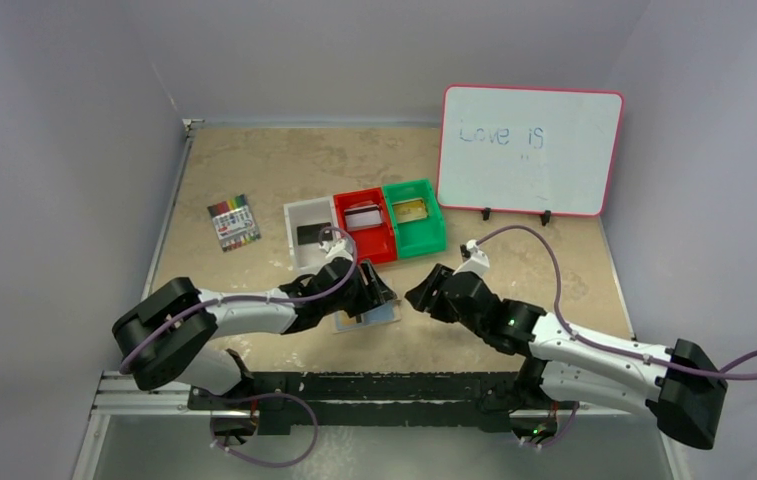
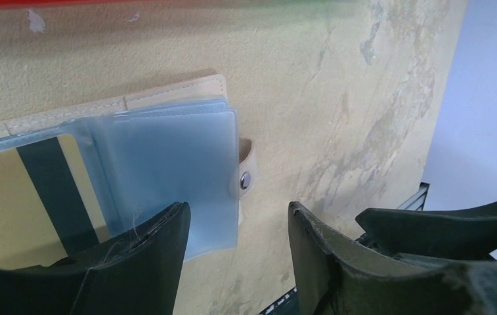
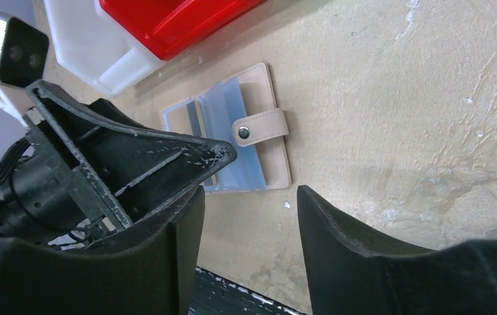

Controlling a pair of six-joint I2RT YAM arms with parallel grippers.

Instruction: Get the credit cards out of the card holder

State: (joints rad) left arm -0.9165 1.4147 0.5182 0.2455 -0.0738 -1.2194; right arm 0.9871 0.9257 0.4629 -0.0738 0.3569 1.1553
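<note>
The card holder [image 1: 372, 317] lies open on the table in front of the bins. In the left wrist view its pale blue sleeves [image 2: 167, 157] face up, with the beige cover [image 2: 173, 90] behind them and the snap tab [image 2: 245, 177] at the right. A gold card with a dark stripe [image 2: 9, 197] sits in a sleeve. My left gripper [image 2: 239, 220] is open just above the holder's right edge. My right gripper [image 3: 249, 203] is open and empty, to the right of the holder [image 3: 268, 98]. A black card [image 1: 312, 234] lies in the white bin, a silver-grey card [image 1: 362, 217] in the red bin.
The white bin [image 1: 294, 215], red bin [image 1: 386, 245] and green bin [image 1: 436, 232] stand in a row behind the holder; the green one holds a tan flat thing [image 1: 410, 210]. A marker pack [image 1: 234, 222] lies at the left. A whiteboard [image 1: 529, 150] stands at the back right.
</note>
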